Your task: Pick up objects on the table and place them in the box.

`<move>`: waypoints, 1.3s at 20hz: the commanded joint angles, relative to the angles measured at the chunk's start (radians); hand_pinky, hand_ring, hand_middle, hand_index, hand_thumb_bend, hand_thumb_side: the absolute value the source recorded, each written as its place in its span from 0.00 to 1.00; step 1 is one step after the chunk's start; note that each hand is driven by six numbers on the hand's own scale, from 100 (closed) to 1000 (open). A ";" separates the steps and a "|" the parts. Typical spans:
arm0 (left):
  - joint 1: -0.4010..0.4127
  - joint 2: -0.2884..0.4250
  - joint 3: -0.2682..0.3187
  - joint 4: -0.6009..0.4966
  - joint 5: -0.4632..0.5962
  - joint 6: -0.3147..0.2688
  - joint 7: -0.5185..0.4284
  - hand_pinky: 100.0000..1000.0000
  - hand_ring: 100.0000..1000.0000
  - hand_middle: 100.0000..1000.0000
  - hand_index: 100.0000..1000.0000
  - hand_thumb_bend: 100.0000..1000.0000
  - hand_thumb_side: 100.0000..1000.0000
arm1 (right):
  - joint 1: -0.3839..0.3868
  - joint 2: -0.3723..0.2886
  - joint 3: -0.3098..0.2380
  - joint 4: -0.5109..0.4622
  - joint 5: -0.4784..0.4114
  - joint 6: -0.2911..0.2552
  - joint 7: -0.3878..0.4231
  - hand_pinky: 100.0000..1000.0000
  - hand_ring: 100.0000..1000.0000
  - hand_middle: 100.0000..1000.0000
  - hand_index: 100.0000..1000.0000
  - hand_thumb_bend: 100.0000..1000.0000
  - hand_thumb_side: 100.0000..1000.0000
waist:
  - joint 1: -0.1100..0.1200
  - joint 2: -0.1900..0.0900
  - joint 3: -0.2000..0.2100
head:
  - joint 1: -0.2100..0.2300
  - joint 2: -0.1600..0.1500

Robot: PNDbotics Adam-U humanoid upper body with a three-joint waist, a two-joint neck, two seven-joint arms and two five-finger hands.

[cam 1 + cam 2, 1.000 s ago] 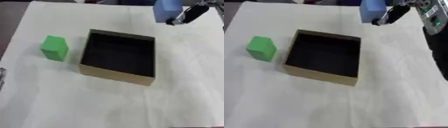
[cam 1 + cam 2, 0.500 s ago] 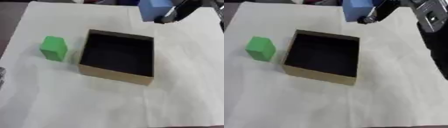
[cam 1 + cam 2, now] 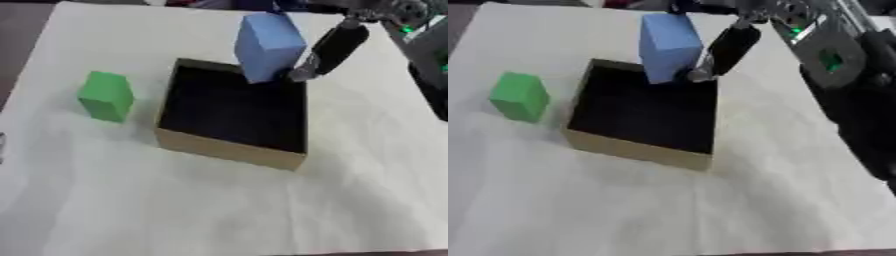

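A blue block [image 3: 267, 46] hangs tilted over the far rim of the open cardboard box [image 3: 229, 150], whose inside is dark. My right hand [image 3: 329, 50] comes in from the upper right and is shut on the block's right side. A green block [image 3: 107, 95] stands on the white cloth to the left of the box, apart from it. At the left edge of the left eye view only a grey sliver of my left hand [image 3: 2, 145] shows, and its fingers are hidden.
A white cloth [image 3: 219, 210] covers the table, with bare dark table at the far left edge. My right arm [image 3: 859, 90] fills the right side of the right eye view.
My right hand has carried the blue block leftward and toward me, from beyond the box's far right corner to over its far rim. The green block and the box have stayed put.
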 commanded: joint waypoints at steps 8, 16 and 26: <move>-0.014 0.018 0.000 -0.016 0.005 -0.001 -0.003 0.73 0.71 0.66 0.76 0.05 1.00 | 0.002 0.019 0.035 -0.040 0.002 0.018 0.072 0.85 0.82 0.57 0.65 0.25 0.41 | 0.002 -0.020 0.005 | -0.005 -0.001; -0.013 0.017 0.000 -0.016 0.006 0.000 -0.003 0.73 0.71 0.66 0.75 0.05 1.00 | 0.010 0.024 0.044 -0.045 0.051 -0.020 0.083 0.92 0.92 0.80 0.86 0.64 0.59 | 0.004 -0.018 0.004 | -0.002 -0.001; -0.013 0.019 -0.002 -0.016 0.006 0.002 -0.004 0.73 0.71 0.66 0.75 0.05 1.00 | 0.012 0.008 -0.057 -0.105 -0.001 0.005 0.042 0.94 0.93 0.82 0.89 0.62 0.58 | 0.008 -0.019 -0.004 | 0.012 0.004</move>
